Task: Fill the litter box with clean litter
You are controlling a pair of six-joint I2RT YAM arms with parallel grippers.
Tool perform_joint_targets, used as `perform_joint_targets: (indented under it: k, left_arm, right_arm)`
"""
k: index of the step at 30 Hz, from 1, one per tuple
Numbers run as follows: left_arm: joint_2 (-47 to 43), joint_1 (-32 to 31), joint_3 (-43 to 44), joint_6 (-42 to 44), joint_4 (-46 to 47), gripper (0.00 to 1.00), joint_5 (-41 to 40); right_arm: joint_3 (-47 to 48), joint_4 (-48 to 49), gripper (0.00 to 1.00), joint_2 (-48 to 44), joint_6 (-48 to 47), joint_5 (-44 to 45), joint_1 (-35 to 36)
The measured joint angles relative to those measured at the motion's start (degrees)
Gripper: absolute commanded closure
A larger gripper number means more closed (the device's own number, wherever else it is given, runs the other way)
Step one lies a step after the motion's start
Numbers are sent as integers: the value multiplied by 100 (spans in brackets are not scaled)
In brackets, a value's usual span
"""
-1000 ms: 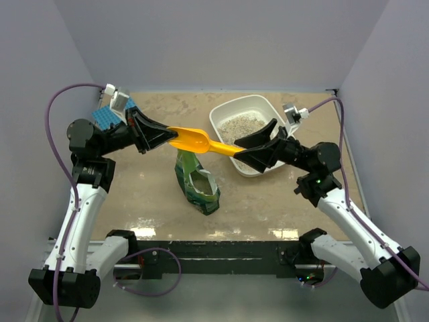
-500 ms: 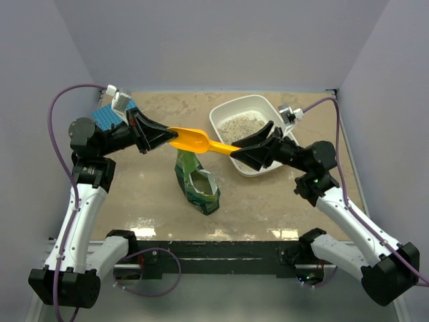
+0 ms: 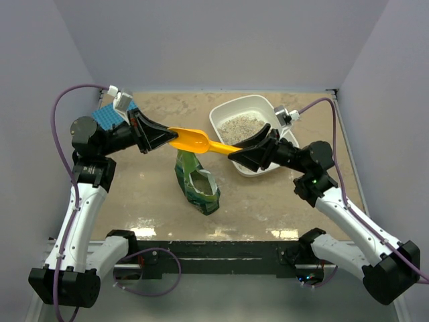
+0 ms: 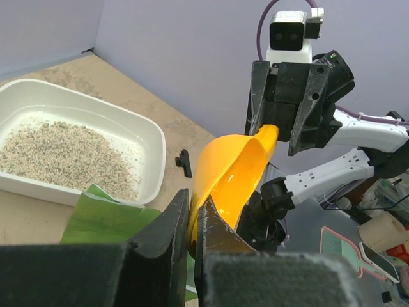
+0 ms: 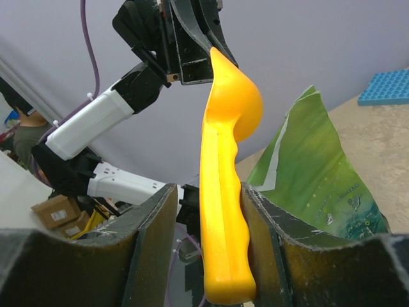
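The white litter box (image 3: 218, 114) sits at the back right of the table with clean litter (image 3: 241, 124) heaped in it. It also shows in the left wrist view (image 4: 150, 153) with its litter (image 4: 57, 150). An orange-yellow scoop (image 3: 194, 141) hangs in the air between both arms. My left gripper (image 3: 164, 136) is shut on the rim of the scoop's bowl (image 4: 233, 173). My right gripper (image 3: 238, 149) is open, its jaws either side of the scoop's handle (image 5: 220, 192); one jaw touches it, the other stands apart.
A green glossy pouch (image 3: 198, 184) stands open under the scoop, in the middle of the table. A blue gridded mat (image 3: 107, 117) lies at the back left. A small black piece (image 4: 184, 162) lies on the table beside the litter box.
My right gripper has moved left along the scoop's handle, so the handle now sits deeper between its jaws. The left gripper and the scoop have stayed in place.
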Motion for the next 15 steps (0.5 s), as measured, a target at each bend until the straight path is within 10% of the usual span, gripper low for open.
perform_joint_targets:
  k: [7,11,15]
  left_arm:
    - [4,0,0,24,-22,100,-20]
    - [4,0,2,24,-28,100,-22]
    - [9,4,9,24,-39,99,-22]
  right_arm:
    - [0,-44,64,81,-28,94,59]
    - [7,-50,97,85,-59,68,68]
    - [63,-138,100,83,-120,83,85]
